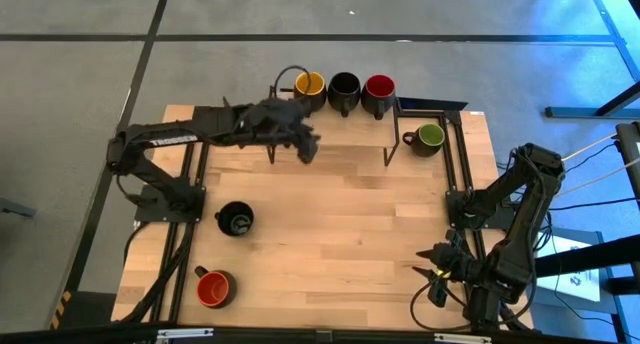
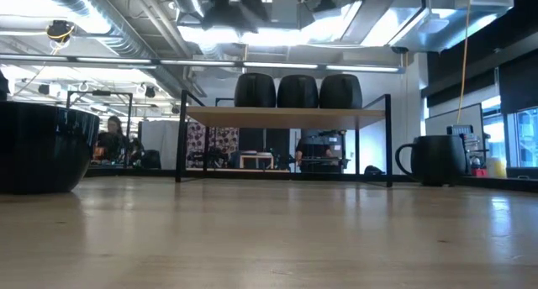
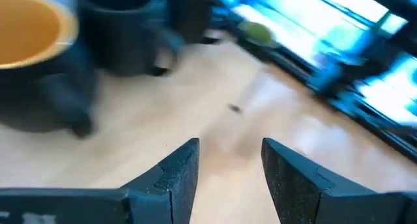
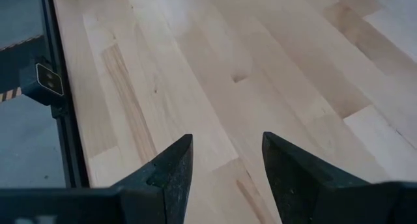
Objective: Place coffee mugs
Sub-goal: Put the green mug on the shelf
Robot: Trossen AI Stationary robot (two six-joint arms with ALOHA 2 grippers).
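Three coffee mugs stand in a row on a raised wooden shelf (image 2: 286,114) at the table's far edge: yellow-lined (image 1: 310,83), black-lined (image 1: 344,84) and red-lined (image 1: 379,86). A green-lined mug (image 1: 430,136) stands on the table at the far right. A black-lined mug (image 1: 236,219) and a red-lined mug (image 1: 214,288) stand on the table's left half. My left gripper (image 1: 308,152) hangs open in the air just in front of the yellow mug (image 3: 29,38), with nothing between its fingers (image 3: 229,149). My right gripper (image 1: 432,279) waits open over bare wood (image 4: 227,146) near the right front corner.
The shelf stands on thin black legs (image 2: 180,138), with room under it. Black frame rails (image 1: 455,154) run along the table's left and right sides. The middle of the tabletop (image 1: 340,224) is bare wood.
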